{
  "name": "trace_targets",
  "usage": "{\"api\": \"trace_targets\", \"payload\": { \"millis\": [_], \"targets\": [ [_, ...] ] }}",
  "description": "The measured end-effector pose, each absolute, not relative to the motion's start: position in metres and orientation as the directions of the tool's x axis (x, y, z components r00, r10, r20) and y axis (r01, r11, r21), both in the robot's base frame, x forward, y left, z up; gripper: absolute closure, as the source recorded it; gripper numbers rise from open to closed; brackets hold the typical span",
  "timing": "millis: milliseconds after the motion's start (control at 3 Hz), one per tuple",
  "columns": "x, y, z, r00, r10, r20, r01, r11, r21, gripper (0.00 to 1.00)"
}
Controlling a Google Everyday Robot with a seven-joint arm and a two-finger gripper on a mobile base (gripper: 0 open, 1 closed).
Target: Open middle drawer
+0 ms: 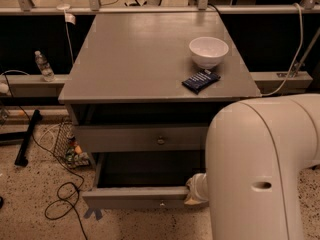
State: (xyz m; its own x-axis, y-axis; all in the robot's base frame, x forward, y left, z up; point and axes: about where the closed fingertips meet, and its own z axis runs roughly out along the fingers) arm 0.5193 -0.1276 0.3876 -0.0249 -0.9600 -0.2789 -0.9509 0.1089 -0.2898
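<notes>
The grey cabinet has a taller drawer front with a round knob under its top. Below it the middle drawer, a wide, shallow grey front with a small centre knob, stands pulled out, with a dark opening above and behind the front. The lowest drawer is out of view. My big white arm fills the lower right. My gripper is mostly hidden behind the arm; only a pale end piece shows, at the right end of the middle drawer's front.
A white bowl and a dark blue packet lie on the cabinet top at the right. A water bottle stands on a ledge at the left. Black cables and a wire basket lie on the floor left of the cabinet.
</notes>
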Motion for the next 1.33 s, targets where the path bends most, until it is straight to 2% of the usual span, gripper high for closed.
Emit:
{"api": "trace_targets", "payload": {
  "millis": [1000,1333],
  "targets": [
    [0.5191,-0.1277,0.3876,-0.025,-0.96,-0.279,-0.951,0.109,-0.29,1.0],
    [0.5191,-0.1277,0.3876,-0.025,-0.96,-0.279,-0.951,0.109,-0.29,0.82]
  ]
}}
